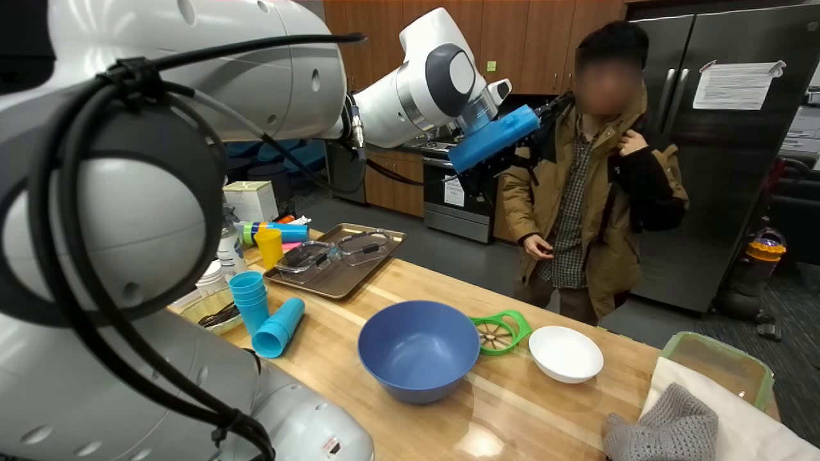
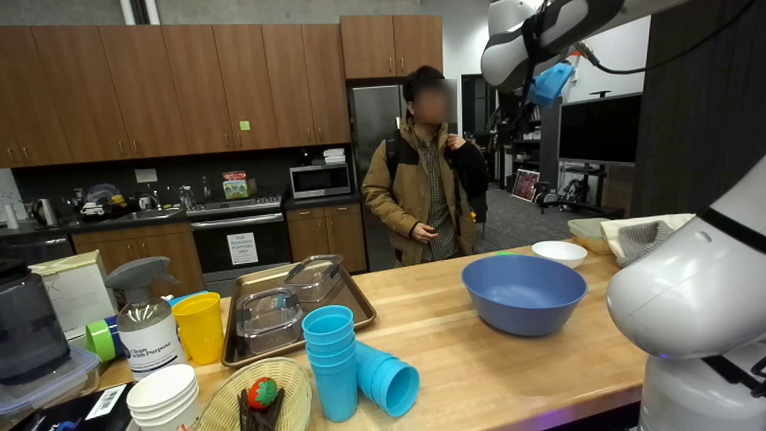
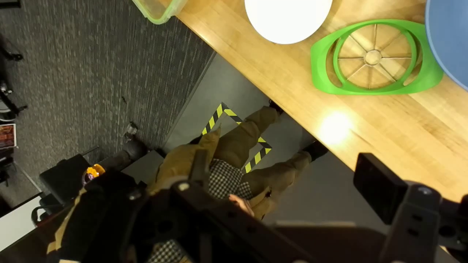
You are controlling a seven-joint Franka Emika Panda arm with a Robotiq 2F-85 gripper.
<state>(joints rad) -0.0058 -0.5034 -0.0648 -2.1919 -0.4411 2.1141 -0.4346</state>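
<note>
Green slicer [image 3: 373,50] — ring frame with end handles, thin blades radiating from hub — lies flat on wooden table [image 1: 544,413], between blue bowl [image 1: 419,349] and white bowl [image 1: 565,354].

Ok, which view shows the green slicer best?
The wrist view: the green slicer appears nearly whole, blades clear. In an exterior view, the blue bowl covers one end; in an exterior view, only a green strip shows behind it.

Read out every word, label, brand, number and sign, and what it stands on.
"Clean with Purpose": grey-triggered clear plastic spray bottle.
"FOR RESEARCH PURPOSES ONLY": white paper sheet on black oven door.
Too small to read: white papers on dark steel refrigerator.
Too small: white label on flat black object.
Blurred: red-and-green cardboard box.
Cut off: orange-printed white stacked cups.
</note>
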